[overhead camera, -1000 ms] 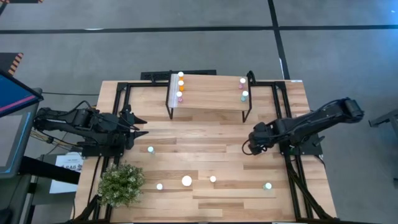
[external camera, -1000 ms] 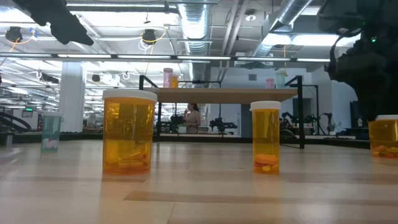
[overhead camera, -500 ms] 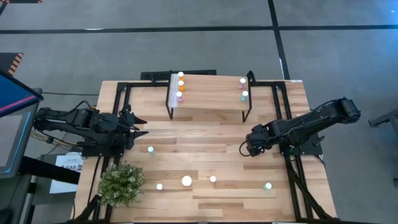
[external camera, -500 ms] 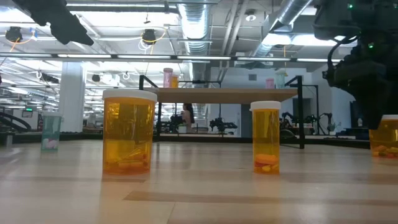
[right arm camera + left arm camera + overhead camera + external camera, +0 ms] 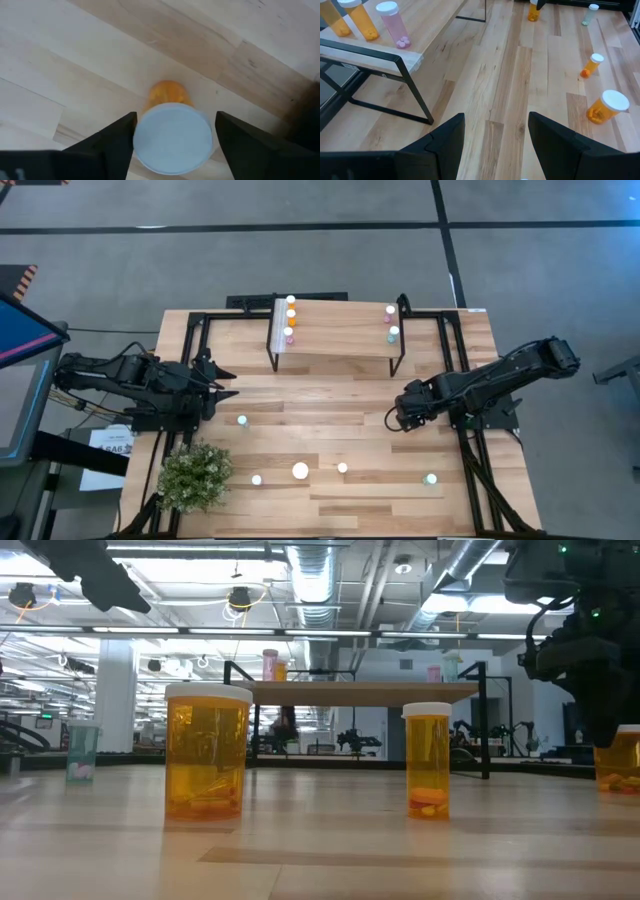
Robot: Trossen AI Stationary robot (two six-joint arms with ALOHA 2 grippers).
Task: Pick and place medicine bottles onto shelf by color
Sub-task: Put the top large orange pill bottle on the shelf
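Note:
An orange medicine bottle (image 5: 167,92) with a white cap stands upright on the table's right part, and my right gripper (image 5: 174,127) is part open around its cap from straight above. In the high view the gripper (image 5: 402,416) hides the bottle. My left gripper (image 5: 495,125) hangs open and holds nothing over the table's left side. The shelf (image 5: 335,330) stands at the far middle, with orange and pink bottles (image 5: 290,318) at its left end and a pink and a pale green one (image 5: 392,322) at its right end. Several more bottles (image 5: 300,470) stand on the near table. My right gripper has the white cap (image 5: 172,137) of the orange bottle between its two fingers (image 5: 117,137), one on each opposite side of the rim. The fingers point straight down. The bottle stands upright with its base on the table.
A small potted plant (image 5: 195,475) sits at the near left corner. Black frame rails (image 5: 470,450) run along the table's left and right sides and around the shelf. Bare wood lies between the shelf and the near row of bottles.
My right gripper has sunk a little over the orange bottle on the table's right part. The bottle has stayed in place.

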